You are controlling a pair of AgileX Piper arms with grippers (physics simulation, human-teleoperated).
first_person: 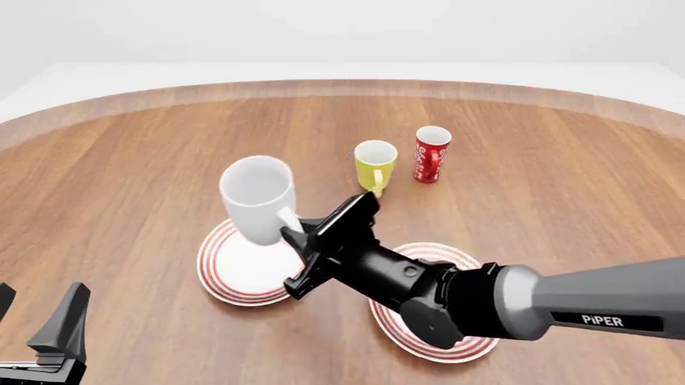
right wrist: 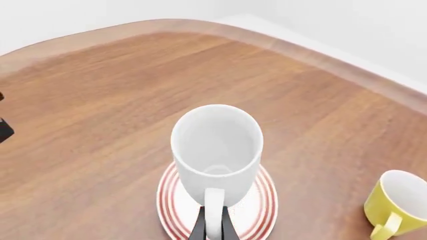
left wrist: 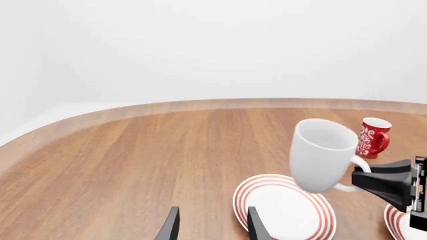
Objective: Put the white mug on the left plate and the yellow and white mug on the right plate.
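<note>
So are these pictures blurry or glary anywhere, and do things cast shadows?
Front view: sharp throughout, even flat light, only a faint shadow beneath the white mug on the left plate. Left wrist view: the table edge bows, lens distortion. Right wrist view: crisp, no glare.

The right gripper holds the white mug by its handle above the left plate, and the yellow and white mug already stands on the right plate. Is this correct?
Not quite. The right gripper does hold the white mug by its handle above the left plate, but the front view shows the yellow and white mug on the bare table beside the red cup, not on the right plate.
</note>
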